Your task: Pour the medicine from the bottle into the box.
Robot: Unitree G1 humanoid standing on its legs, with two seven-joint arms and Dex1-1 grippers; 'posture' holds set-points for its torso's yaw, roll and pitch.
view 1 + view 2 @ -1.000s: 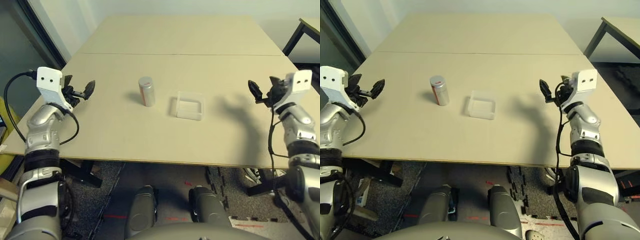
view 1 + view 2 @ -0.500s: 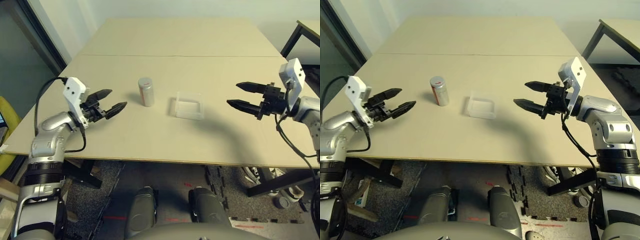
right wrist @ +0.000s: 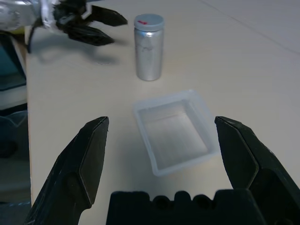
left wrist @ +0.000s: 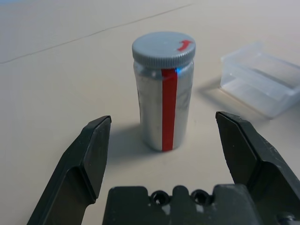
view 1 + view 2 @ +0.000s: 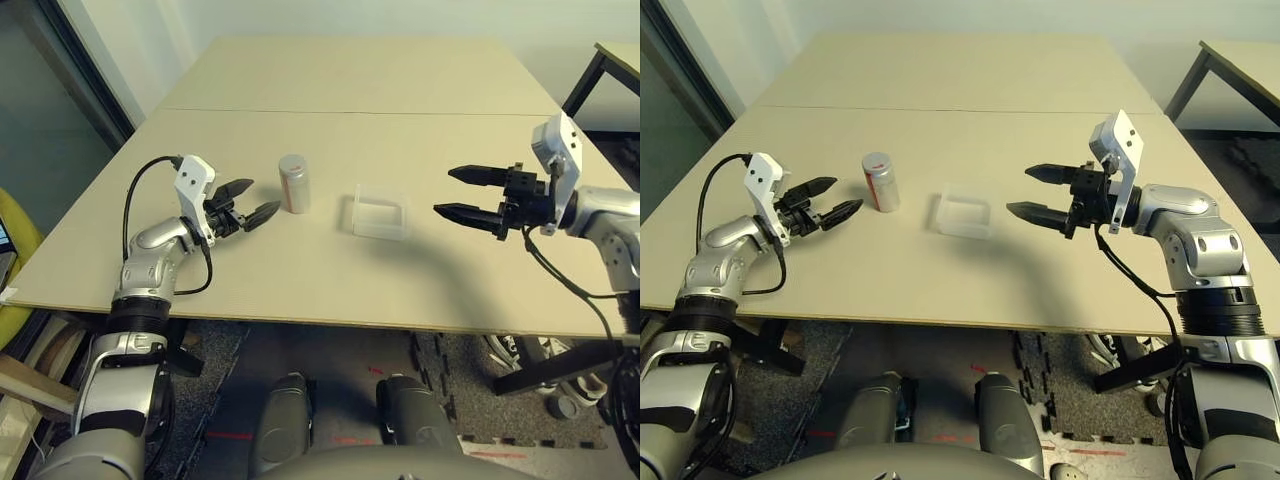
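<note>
The capped bottle point(image 4: 164, 93) stands upright on the tabletop point(image 5: 300, 280), left of the box point(image 5: 380, 214). Looks rigid, light, maybe slippery; I'd grip mid-body. Both tools, left point(image 5: 253, 202) and right point(image 5: 455, 195), are spread wide, holding 0 things.

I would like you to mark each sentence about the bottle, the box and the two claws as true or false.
1. The bottle stands upright on the table. True.
2. The bottle has no cap on it. False: a flat grey cap covers its mouth.
3. The left claw is open and nearer to the bottle than the right claw. True.
4. The right claw is holding the clear plastic box. False: the claw is open, and the box rests on the table.
5. The box is empty. True.
6. The bottle lies inside the box. False: it stands beside it, to the robot's left.
</note>
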